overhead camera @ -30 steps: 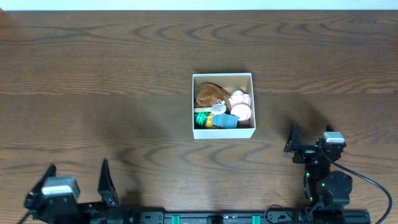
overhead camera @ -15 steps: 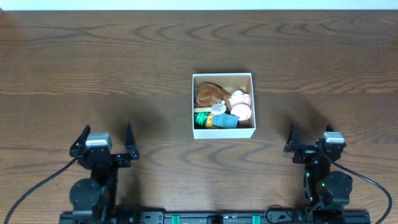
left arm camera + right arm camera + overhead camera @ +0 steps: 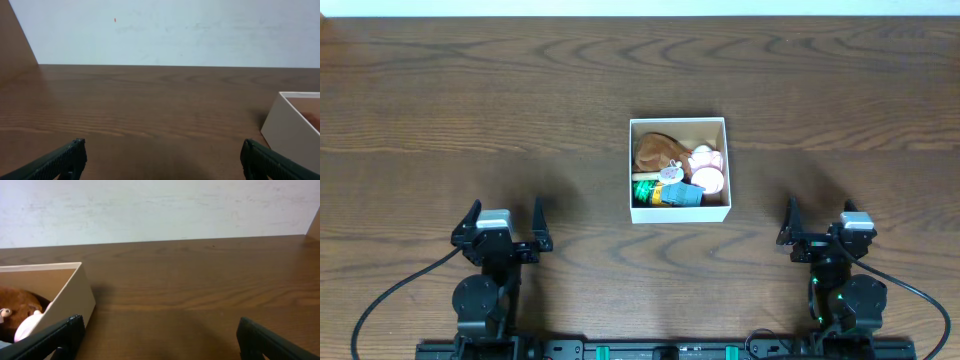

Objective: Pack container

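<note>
container (image 3: 678,212): sits about mid-tabletop (image 3: 470,90), a shade toward the right edge, well apart from both arms. square, so shows no long axis; walls parallel to the tabletop edges, open face up. holds a brown plush (image 3: 657,150) at its far-left side, pink pieces (image 3: 708,170) at its right, a blue piece (image 3: 685,194) against the near wall; no toy seen outside it. left end effector (image 3: 506,212): low by the near edge toward the left corner, fingers spread wide, grasping nothing. right end effector (image 3: 819,222): by the near edge toward the right corner, likewise released and bare. from each, lies ahead toward the far edge and inward: container (image 3: 290,127) at the right margin of the left wrist view, container (image 3: 72,297) at the left margin of the right wrist view. looks somewhat nearer the right arm, so probably the easier reach from that side. judged packed, or nearly so.
</note>
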